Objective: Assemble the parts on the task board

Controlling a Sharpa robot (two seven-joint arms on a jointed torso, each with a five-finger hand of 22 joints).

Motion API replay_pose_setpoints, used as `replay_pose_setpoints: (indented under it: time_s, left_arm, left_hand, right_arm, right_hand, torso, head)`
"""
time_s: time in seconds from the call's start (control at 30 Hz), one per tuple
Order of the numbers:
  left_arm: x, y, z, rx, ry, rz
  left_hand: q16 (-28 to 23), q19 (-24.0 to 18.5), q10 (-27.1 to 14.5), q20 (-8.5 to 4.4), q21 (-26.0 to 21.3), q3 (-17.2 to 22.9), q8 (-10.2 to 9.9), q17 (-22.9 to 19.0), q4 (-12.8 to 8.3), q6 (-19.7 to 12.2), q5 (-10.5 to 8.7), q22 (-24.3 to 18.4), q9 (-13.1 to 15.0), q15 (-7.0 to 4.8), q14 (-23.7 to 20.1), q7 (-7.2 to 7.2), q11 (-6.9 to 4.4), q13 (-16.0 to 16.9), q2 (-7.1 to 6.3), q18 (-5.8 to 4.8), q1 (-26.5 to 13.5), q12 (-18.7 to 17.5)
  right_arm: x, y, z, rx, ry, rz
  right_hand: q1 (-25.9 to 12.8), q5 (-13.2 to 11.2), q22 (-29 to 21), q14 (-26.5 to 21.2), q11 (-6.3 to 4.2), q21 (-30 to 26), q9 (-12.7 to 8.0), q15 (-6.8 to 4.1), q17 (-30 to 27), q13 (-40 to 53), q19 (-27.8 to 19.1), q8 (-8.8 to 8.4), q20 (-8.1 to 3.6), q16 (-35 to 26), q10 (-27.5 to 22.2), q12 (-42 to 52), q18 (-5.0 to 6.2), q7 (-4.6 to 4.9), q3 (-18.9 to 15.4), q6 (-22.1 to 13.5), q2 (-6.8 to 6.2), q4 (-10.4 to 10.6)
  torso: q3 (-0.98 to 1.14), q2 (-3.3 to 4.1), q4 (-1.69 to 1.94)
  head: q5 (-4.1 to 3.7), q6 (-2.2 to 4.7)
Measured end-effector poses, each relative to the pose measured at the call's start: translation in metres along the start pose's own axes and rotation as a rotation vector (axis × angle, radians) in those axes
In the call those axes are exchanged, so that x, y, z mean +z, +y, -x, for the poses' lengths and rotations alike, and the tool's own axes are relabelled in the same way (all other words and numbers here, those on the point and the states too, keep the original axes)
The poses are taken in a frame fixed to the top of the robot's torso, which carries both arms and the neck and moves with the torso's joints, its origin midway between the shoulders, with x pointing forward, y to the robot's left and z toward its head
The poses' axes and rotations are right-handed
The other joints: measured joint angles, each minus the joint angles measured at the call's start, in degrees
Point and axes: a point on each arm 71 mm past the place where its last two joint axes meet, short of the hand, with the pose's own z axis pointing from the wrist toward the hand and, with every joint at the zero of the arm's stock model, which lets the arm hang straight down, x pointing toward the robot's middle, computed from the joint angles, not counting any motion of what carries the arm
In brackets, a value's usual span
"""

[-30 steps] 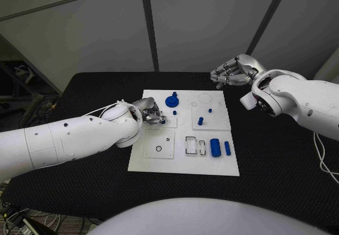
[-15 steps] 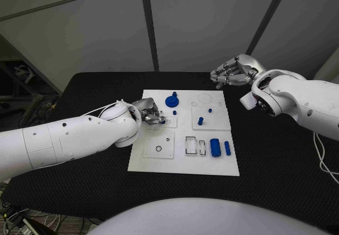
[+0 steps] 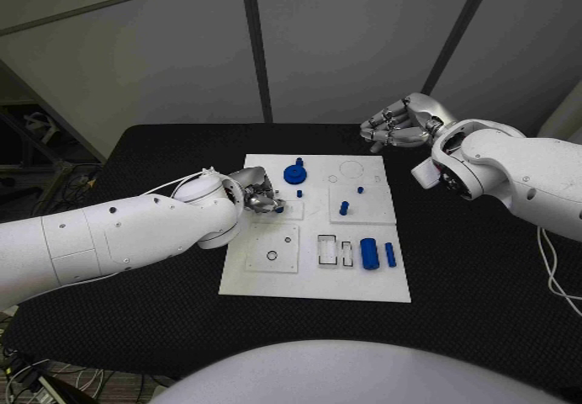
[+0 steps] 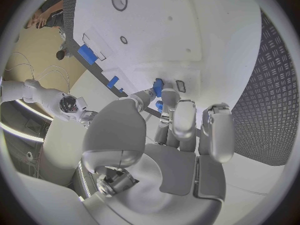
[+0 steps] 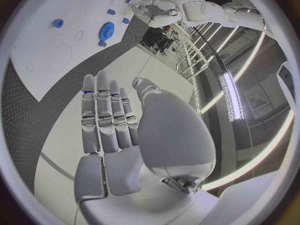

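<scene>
White and flat, the task board (image 3: 318,286) lies in the middle of the black, finely woven surface (image 3: 145,328), a rectangle with shallow square plates and cut-out slots set into it. From my seat I see the blue parts spread over it: a toothed gear (image 3: 296,174) near the far edge, a short peg (image 3: 345,208) standing in the right-hand plate, and two cylinders, the thicker cylinder (image 3: 368,253) beside the slimmer one (image 3: 390,254), lying side by side near the rectangular slots. My left hand (image 3: 257,192), silver and smooth, sits low over the board's left side next to the gear; in the left wrist view its fingertips (image 4: 158,88) meet around a small blue piece (image 4: 159,106), so I read it as pinching that piece, though the arm hides the contact from the head camera. My right hand (image 3: 400,123) hangs above the far right corner of the surface, off the board, fingers curled in loosely with nothing between them.
</scene>
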Motion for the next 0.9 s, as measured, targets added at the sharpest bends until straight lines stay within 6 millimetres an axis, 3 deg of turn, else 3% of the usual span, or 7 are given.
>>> replay_pose_setpoints:
  time_s: [0.9]
  left_arm:
    - [0.010, -0.013, 0.006, 0.073, 0.073, 0.005]
  left_hand:
    - [0.00, -0.01, 0.76, -0.42, -0.23, 0.79, 1.79, 0.05, -1.69, 0.63, -0.60, 0.00, 2.43, -0.19, -0.20, -0.60, -0.71, -0.89, -0.61, 0.00, -2.09, -0.01]
  right_arm:
    - [0.000, 0.001, -0.001, 0.001, 0.002, 0.002]
  right_hand:
    - [0.00, 0.00, 0.01, 0.00, 0.00, 0.00, 0.00, 0.00, 0.00, 0.00, 0.00, 0.00, 0.00, 0.00, 0.00, 0.00, 0.00, 0.00, 0.00, 0.00, 0.00, 0.00]
  torso:
    - [0.02, -0.03, 0.03]
  head:
    - [-0.29, 0.00]
